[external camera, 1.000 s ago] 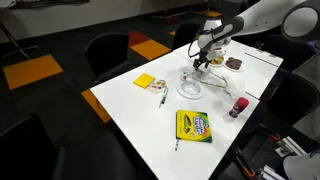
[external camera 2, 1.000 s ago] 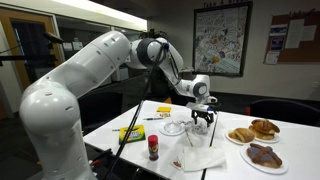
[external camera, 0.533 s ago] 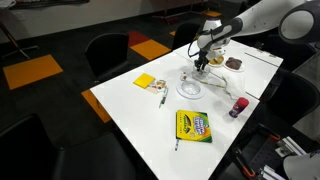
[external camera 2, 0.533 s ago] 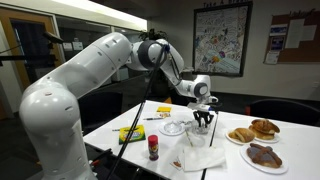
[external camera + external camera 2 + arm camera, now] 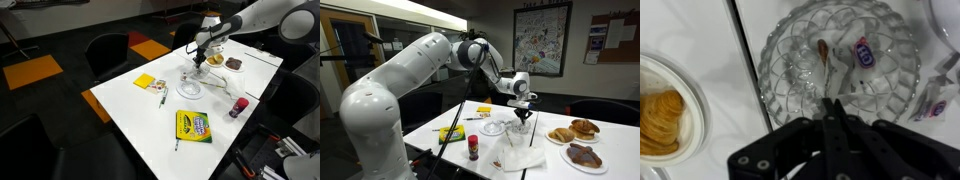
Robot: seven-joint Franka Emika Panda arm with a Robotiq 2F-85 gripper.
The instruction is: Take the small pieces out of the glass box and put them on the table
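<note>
- Showing the gripper poised directly above the glass box, its fingers pressed together to a point. No piece can be made out between them.
- The glass box stands on the table. In the wrist view its patterned wall fills the upper middle of the picture.
- Inside the glass box, a wrapped piece and a brown piece lie near each other, on the side away from the gripper.
- A second wrapped piece lies at the edge of the glass box. Whether it is inside or outside the rim cannot be told.
- A plate of pastries sits beside the glass box, apart from it.
- Step in hand, as judged: fetching one piece from the glass box.
- To do it well:
  - Spread the fingers before lowering and centre them on one piece only.
  - Come straight down, clear of the glass wall.
  - Close gently, since the wrapper looks thin and slippery.
  - Lift above the rim before moving sideways.
  - Set the piece on bare table, away from the glass box and the plate.
</note>
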